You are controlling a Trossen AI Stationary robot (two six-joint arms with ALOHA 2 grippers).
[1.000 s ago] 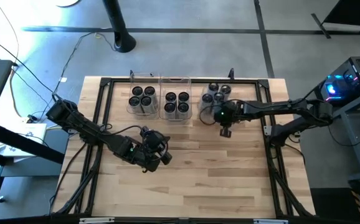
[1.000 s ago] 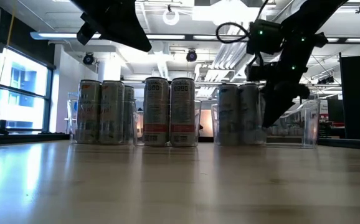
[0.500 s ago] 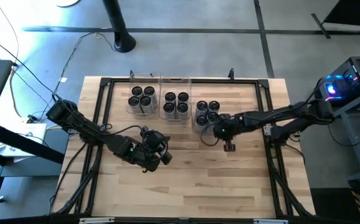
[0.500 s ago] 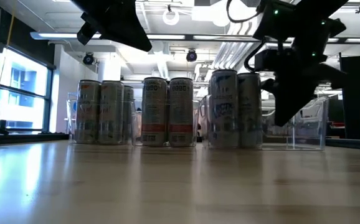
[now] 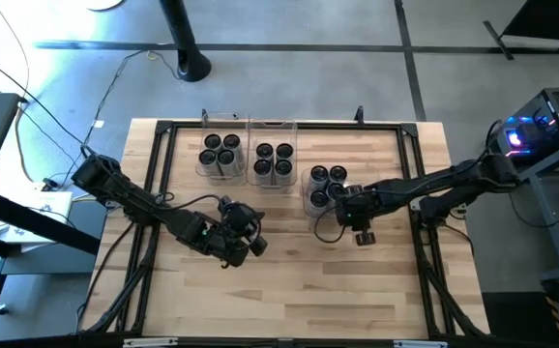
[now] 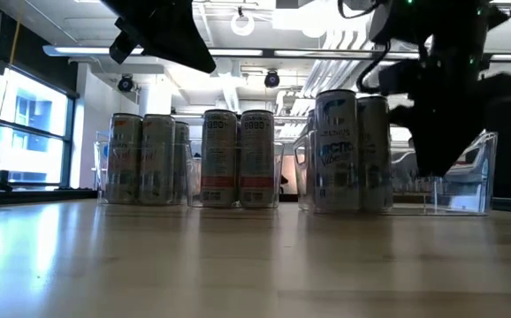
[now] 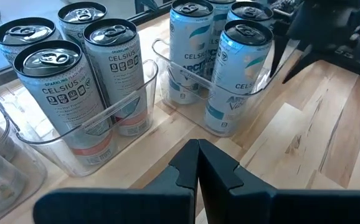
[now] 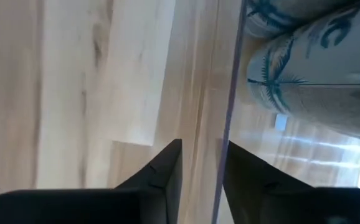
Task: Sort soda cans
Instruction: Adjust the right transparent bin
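Soda cans stand upright in three clear bins. The left bin point(image 5: 220, 155) and the middle bin point(image 5: 273, 162) sit side by side at the far edge. The third bin point(image 5: 326, 187), with blue-printed cans point(image 7: 230, 62), sits nearer and to their right. My right gripper point(image 8: 202, 149) points down at that bin's wall point(image 8: 230, 93), just right of its cans. Its fingers are parted, one on each side of the wall. My left gripper point(image 7: 198, 163) is shut and empty, hovering over the table left of centre point(image 5: 246, 242). My right gripper comes from above with the third bin's thin clear wall point(image 8: 220, 180) in the gap between its fingers. The wall runs close along one finger point(image 8: 248, 180). Whether it touches that finger I cannot tell. The bin rests flat on the table.
A black frame point(image 5: 420, 193) runs round the wooden table top. Bare wood lies near the front edge point(image 5: 299, 290). The third bin's right part point(image 6: 459, 177) holds no cans.
My right gripper has moved toward the table's near edge, and the third bin with its cans has slid along with it. The bin has left the far row and turned somewhat. The cans have stayed upright.
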